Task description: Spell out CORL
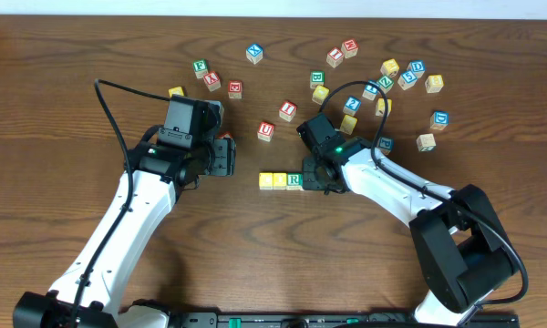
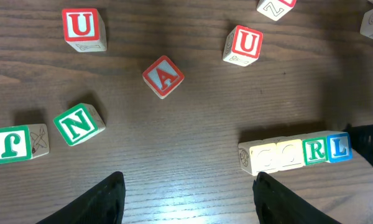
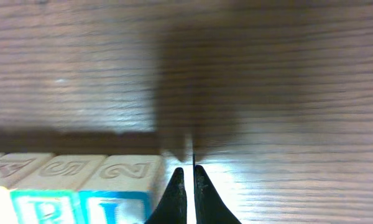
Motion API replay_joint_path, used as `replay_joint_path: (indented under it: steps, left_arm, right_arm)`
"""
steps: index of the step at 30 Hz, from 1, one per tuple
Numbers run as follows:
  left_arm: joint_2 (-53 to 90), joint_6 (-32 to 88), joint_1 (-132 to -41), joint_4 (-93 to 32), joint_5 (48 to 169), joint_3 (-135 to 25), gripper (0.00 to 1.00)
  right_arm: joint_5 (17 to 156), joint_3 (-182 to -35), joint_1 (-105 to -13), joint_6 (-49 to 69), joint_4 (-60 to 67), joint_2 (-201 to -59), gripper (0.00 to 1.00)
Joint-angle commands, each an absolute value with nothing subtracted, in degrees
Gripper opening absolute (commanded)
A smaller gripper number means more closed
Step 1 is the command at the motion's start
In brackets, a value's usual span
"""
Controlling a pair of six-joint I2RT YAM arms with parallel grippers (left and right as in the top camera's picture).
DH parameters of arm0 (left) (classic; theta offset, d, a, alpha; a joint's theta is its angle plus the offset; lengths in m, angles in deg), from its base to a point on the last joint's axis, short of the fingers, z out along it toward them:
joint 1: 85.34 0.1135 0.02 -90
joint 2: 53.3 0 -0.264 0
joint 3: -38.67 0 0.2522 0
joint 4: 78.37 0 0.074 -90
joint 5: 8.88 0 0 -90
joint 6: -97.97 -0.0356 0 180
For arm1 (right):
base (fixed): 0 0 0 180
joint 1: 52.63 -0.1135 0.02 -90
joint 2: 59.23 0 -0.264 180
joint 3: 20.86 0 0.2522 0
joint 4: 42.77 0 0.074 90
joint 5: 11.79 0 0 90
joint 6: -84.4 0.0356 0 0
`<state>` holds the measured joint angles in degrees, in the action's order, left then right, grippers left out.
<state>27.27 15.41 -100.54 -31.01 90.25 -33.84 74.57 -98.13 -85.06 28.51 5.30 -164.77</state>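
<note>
CORL cubes (image 2: 295, 152): touching in one row, lower right of the left wrist view, centre of the overhead. My right gripper (image 3: 190, 169): fingers almost together, holding nothing, just beside the L end. My left gripper (image 2: 188, 186): spread wide, empty, near the yellow end.

Scene is taken up by a dark brown wood-grain table (image 1: 55, 55). A pale strip (image 1: 273, 7) is seen past its far edge; wall or floor cannot be told. Soft glare (image 3: 280, 180) is reflected off the tabletop in both wrist views.
</note>
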Motion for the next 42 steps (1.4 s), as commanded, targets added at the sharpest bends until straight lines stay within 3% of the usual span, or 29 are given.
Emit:
replay_joint_path:
  steps: [1,13,29,42]
  left_arm:
    - [26.6,14.9,-100.4,-30.8,90.6,-33.8,0.65]
    - [26.8,14.9,-100.4,-30.8,90.6,-33.8,0.65]
    - [26.8,14.9,-100.4,-30.8,90.6,-33.8,0.65]
    - [26.8,14.9,-100.4,-30.8,90.6,-33.8,0.65]
  right_arm:
    - [67.0,-97.8,-85.1,30.2,5.2,-164.9,0.01]
    - [66.9,-98.1,-81.4,28.3,-2.0,-164.9,0.01]
    - [72.9,-98.1,-81.4,25.4,-2.5,-164.3,0.01]
    - [69.5,-98.4,-81.4,21.1,-2.0,-150.8,0.01]
